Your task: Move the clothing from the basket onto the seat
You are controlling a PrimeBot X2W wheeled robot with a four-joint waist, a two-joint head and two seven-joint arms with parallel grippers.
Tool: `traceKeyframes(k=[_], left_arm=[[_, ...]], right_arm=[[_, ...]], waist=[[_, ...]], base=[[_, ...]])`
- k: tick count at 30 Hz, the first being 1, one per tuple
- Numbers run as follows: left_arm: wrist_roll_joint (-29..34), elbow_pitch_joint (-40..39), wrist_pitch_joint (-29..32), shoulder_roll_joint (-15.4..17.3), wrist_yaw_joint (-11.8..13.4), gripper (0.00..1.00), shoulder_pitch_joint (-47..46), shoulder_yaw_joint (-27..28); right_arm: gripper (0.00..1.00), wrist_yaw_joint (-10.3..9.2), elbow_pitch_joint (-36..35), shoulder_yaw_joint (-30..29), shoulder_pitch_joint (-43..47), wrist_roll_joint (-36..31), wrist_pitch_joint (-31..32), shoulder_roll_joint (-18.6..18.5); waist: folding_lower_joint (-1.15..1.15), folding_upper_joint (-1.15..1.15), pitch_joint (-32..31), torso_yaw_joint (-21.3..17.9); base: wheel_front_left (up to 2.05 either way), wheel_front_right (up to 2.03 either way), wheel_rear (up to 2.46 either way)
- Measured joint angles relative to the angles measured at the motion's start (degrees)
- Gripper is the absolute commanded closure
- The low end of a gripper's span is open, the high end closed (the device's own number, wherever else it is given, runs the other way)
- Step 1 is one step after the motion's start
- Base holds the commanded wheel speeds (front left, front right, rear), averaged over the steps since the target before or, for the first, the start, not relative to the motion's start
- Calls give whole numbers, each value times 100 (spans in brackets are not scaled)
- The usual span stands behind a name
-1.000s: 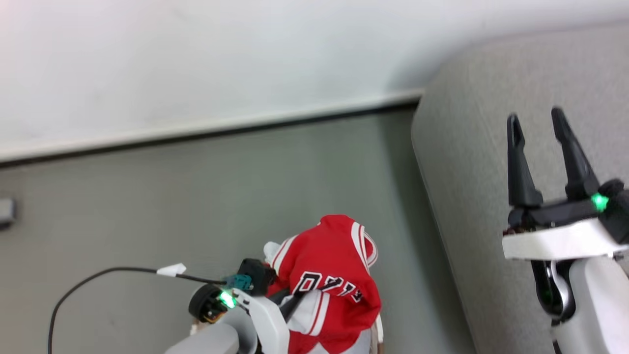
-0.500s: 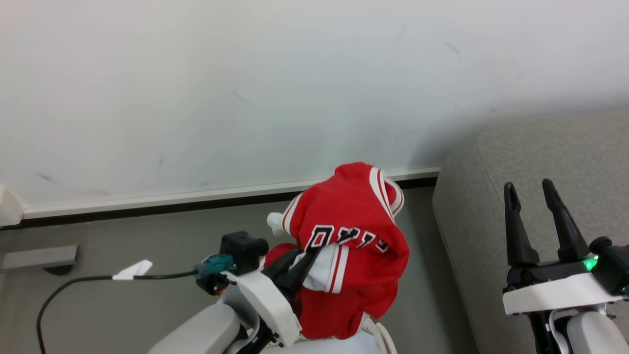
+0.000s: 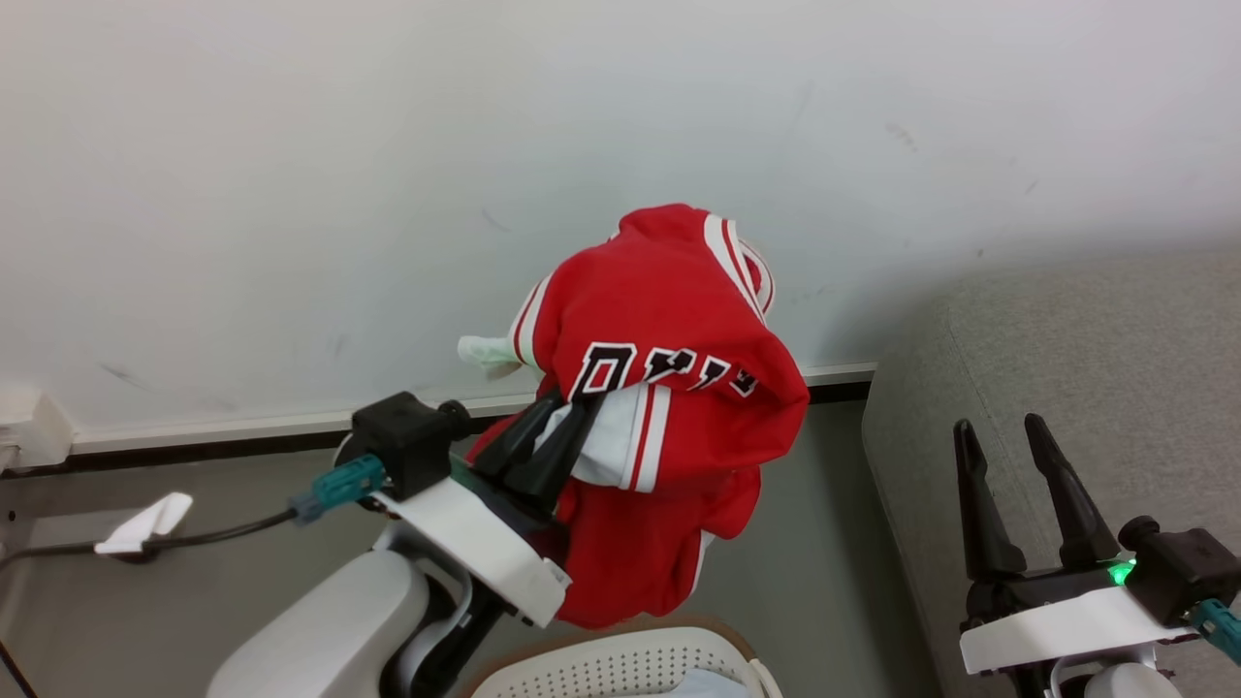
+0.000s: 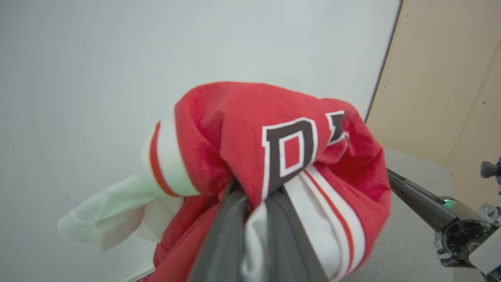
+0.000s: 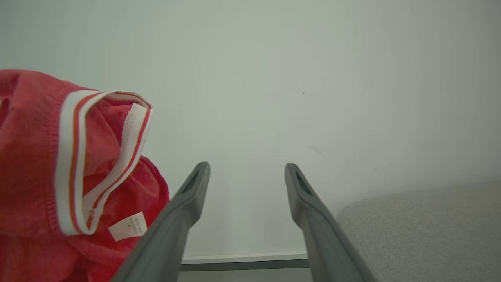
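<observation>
Red sports jersey (image 3: 669,320) with white stripes, white trim and black-and-white block lettering hung bunched in the air, pinched by the left gripper (image 3: 567,407), above an oval white perforated plastic basket (image 3: 620,669) with tan-brown rim, while the large grey fabric-upholstered seat (image 3: 1066,339) stood to its right.

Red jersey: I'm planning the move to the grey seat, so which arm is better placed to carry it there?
Left. The left gripper is shut on the red sports jersey with white stripes, held above the white perforated plastic basket. The right gripper is open and empty, near the grey fabric seat.
</observation>
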Motion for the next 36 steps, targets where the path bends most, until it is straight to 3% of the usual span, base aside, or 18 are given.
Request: traceKeyframes(k=[13, 19, 23, 30, 36], left_arm=[[-45, -411, 100, 170, 214, 100, 94, 56], [-84, -342, 101, 177, 212, 100, 124, 54], [-104, -256, 100, 157, 187, 100, 131, 43], [-156, -56, 90, 69, 104, 100, 130, 9], [-156, 63, 81, -145, 11, 100, 104, -134]], right_arm=[[0, 0, -84, 419, 2, 37, 0, -59], [0, 0, -748, 1239, -16, -57, -1, -371], [0, 0, -731, 1947, -22, -174, -1, -647], [0, 0, -356, 3097, -474, -234, -1, -757], [0, 0, 424, 3504, -948, 16, -1, -603]], waist=[[0, 0, 29, -45], [1, 0, 80, -47], [1, 0, 94, -27], [1, 0, 103, 65], [1, 0, 72, 251]], base=[[0, 0, 0], [0, 0, 0], [0, 0, 0], [0, 0, 0], [0, 0, 0]])
